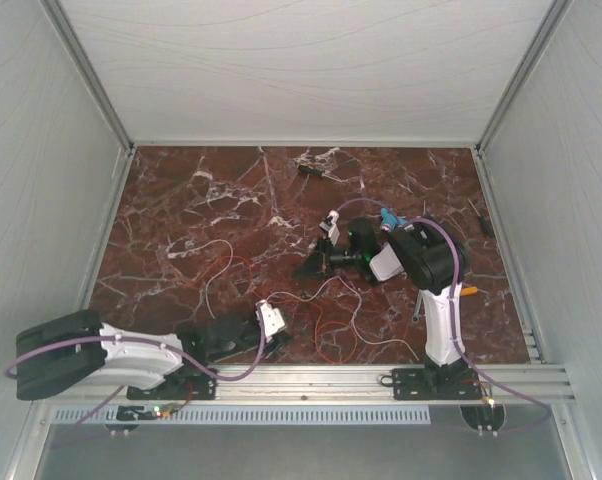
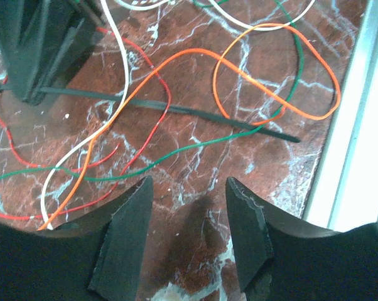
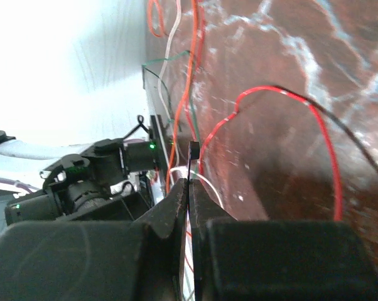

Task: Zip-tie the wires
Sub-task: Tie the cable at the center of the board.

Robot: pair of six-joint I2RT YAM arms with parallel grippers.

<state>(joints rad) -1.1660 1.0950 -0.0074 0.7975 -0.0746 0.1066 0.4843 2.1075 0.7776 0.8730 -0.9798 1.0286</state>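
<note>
Thin orange, red, white, green wires (image 2: 195,50), loosely tangled

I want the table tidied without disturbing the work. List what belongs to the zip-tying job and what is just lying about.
Belongs to the job:
wires
black zip tie
right tool, shut on the tie
left tool, open near the wires

Just lying about:
small dark piece near the far edge
thin dark piece by the right edge

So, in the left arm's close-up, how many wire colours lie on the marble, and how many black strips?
Wire colours: 4 (orange wire, white wire, red wire, green wire)
Black strip: 1
Total: 5
</note>
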